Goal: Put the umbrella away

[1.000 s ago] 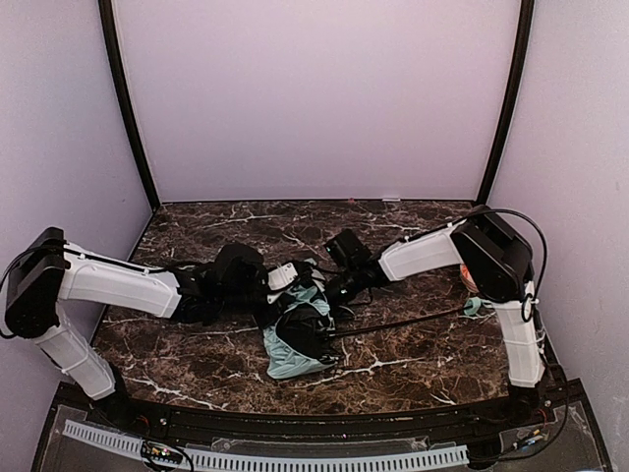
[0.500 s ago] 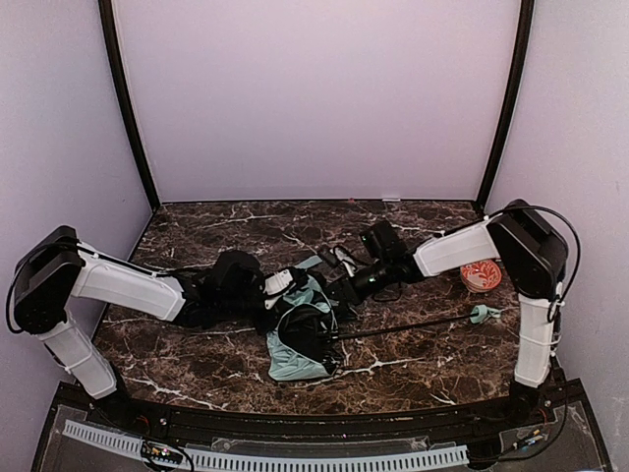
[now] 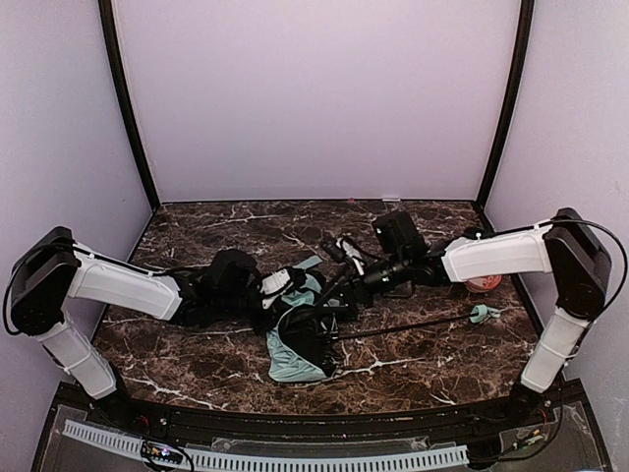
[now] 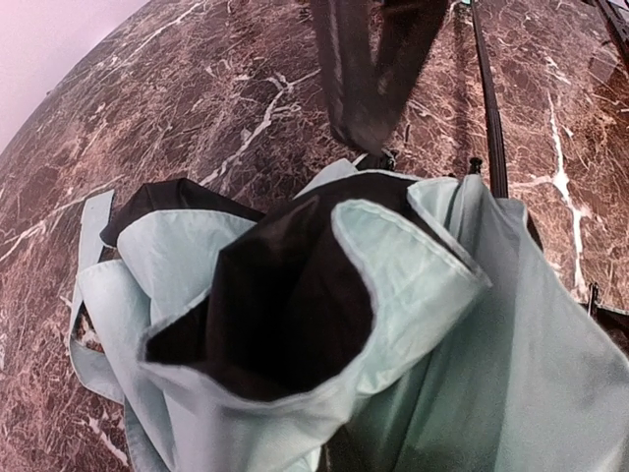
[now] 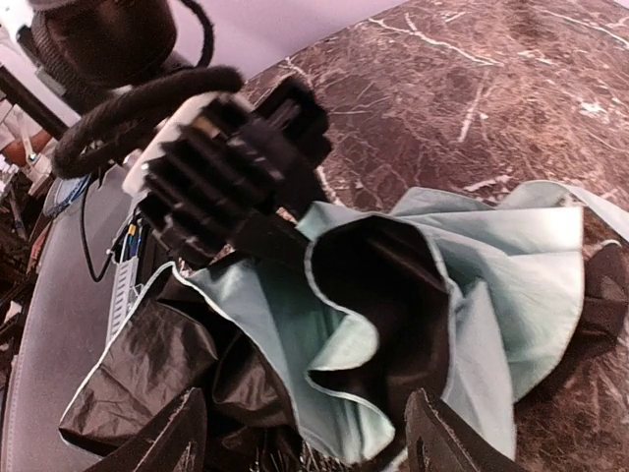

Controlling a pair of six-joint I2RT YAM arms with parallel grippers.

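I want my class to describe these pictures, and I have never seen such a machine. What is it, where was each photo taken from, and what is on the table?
These are two robot arms bolted to a table. The wide picture looks down from above; the other two come from a camera on each wrist. A crumpled mint-green umbrella lies there, its shaft pointing right; an orange round object sits by the right edge. The left arm has its jaws shut on the fabric; the right arm holds its jaws open near it, gripping nothing.
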